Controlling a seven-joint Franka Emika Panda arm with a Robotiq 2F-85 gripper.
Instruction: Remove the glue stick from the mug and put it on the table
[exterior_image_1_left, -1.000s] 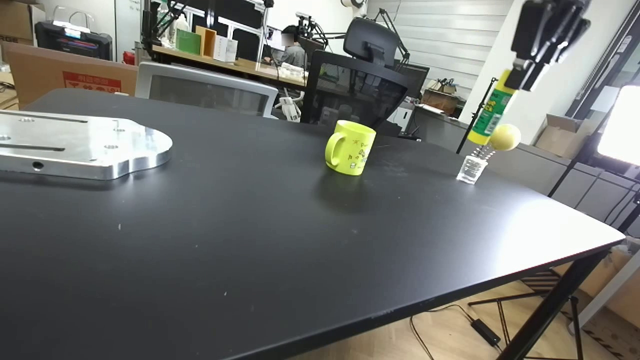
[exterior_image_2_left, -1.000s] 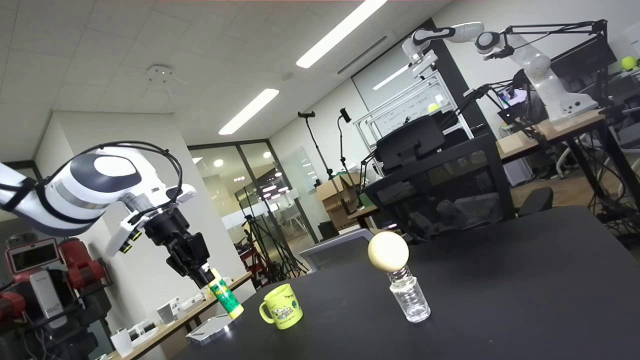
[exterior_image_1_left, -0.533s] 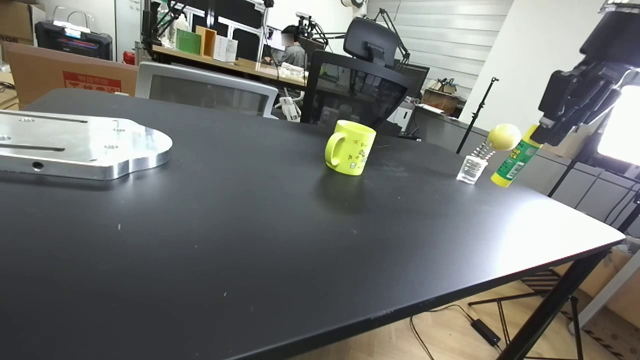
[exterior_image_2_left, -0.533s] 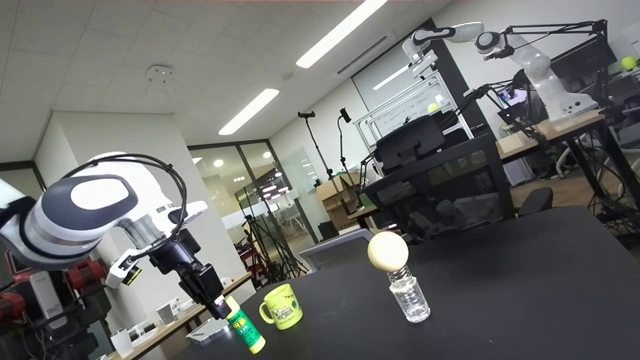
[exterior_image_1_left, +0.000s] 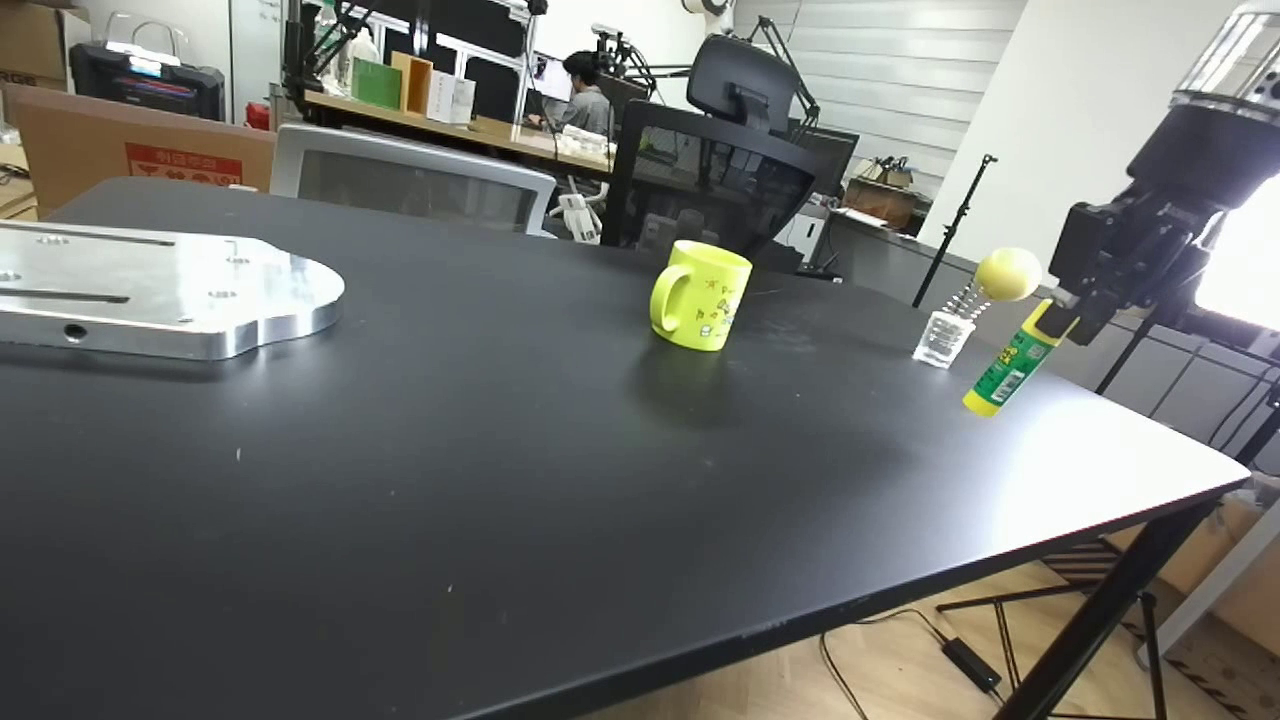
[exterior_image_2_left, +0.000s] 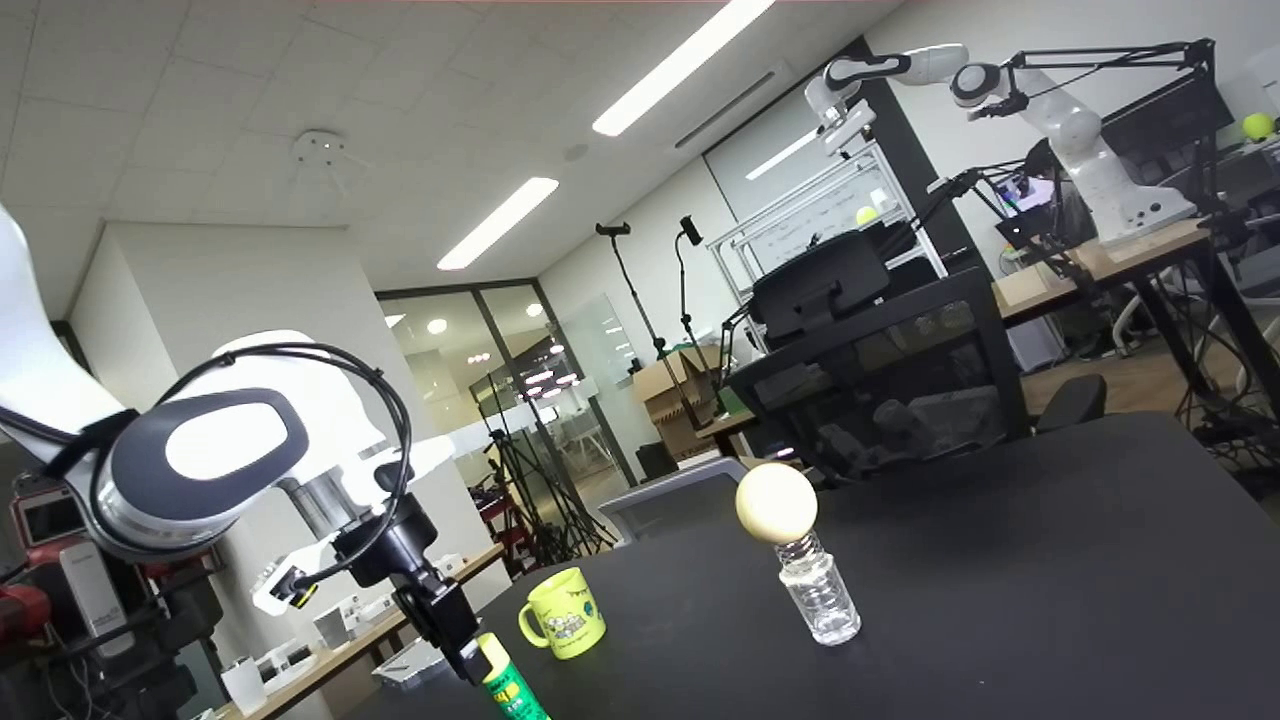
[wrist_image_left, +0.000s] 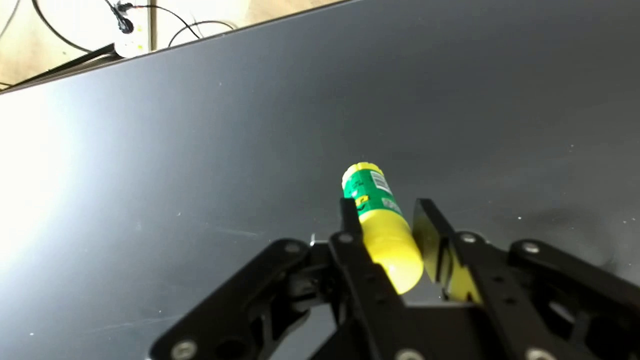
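The glue stick (exterior_image_1_left: 1012, 372), green-labelled with yellow ends, is between the fingers of my gripper (exterior_image_1_left: 1062, 325), held by its upper end. It also shows in the wrist view (wrist_image_left: 372, 187) and in an exterior view (exterior_image_2_left: 513, 690), where its lower end is cut off. In the wrist view my gripper (wrist_image_left: 385, 215) has one finger along each side of it. I cannot tell whether its lower end touches the black table (exterior_image_1_left: 500, 450). The yellow-green mug (exterior_image_1_left: 712, 300) stands upright away from the gripper; it also shows in an exterior view (exterior_image_2_left: 567, 615).
A yellow ball (exterior_image_1_left: 1008, 274) on a clear stand (exterior_image_1_left: 943, 340) stands close to the glue stick in an exterior view. A silver metal plate (exterior_image_1_left: 150, 290) lies at the table's far side. The table edge (wrist_image_left: 200, 41) crosses the wrist view.
The gripper has come down with the glue stick, first toward the table's side past the yellow ball, then lower still. The mug, ball and plate have not moved.
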